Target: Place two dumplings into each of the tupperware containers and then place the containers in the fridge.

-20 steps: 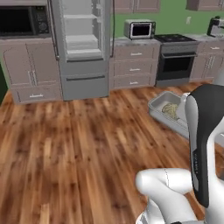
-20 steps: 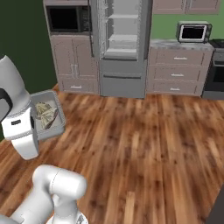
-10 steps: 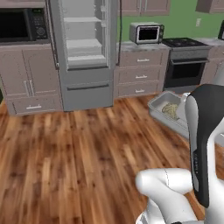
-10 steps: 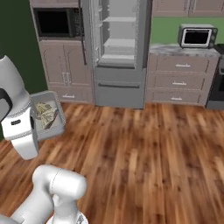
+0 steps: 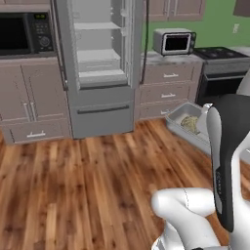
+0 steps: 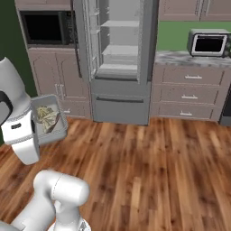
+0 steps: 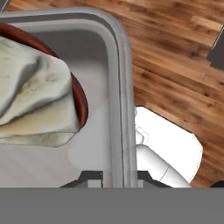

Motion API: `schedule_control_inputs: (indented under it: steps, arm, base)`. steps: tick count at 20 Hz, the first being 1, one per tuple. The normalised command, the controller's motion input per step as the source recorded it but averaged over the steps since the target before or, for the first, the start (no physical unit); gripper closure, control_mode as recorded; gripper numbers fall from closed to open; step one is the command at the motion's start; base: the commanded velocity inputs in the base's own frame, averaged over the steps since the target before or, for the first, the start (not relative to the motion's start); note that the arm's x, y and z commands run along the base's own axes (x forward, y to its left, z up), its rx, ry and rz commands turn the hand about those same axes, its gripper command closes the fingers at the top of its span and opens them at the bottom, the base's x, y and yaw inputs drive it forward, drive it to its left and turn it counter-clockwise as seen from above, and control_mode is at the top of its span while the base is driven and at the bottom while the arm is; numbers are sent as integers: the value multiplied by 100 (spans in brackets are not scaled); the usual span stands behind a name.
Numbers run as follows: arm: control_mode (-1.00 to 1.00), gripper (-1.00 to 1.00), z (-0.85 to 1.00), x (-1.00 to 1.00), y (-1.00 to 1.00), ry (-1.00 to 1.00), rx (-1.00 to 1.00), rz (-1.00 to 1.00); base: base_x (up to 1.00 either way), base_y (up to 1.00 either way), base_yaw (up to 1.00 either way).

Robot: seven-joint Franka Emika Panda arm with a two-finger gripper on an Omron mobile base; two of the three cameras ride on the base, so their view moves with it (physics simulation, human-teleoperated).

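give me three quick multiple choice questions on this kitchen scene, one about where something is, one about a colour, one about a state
1. Where does the toaster oven stand?
A. on the floor
B. on the counter right of the fridge
C. inside the fridge

2. What colour is the wall behind the toaster oven?
A. green
B. red
C. white

3. What state is the fridge's upper compartment in?
A. shut
B. covered by a curtain
C. open, shelves showing

Answers:
1. B, both base views show it on the counter above the drawers beside the fridge.
2. A, the wall above the counter is green.
3. C, the pale shelves are bare to view in both base views, while the gripper holds the wall of the tupperware container out over the wood floor.
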Motion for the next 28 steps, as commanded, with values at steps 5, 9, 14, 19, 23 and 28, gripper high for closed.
schedule_control_inputs:
  steps: [5, 9, 14, 19, 23, 28]
  arm:
    - [100, 100, 0, 0, 0, 0, 0, 0]
    - [100, 100, 0, 0, 0, 0, 0, 0]
    - [100, 100, 0, 0, 0, 0, 0, 0]
    - [100, 100, 0, 0, 0, 0, 0, 0]
    - [100, 100, 0, 0, 0, 0, 0, 0]
    - [100, 100, 0, 0, 0, 0, 0, 0]
  base:
    - [100, 17, 0]
    - [100, 35, 0]
    - [100, 69, 0]
    - [100, 18, 1]
    - [100, -14, 3]
    - [100, -22, 5]
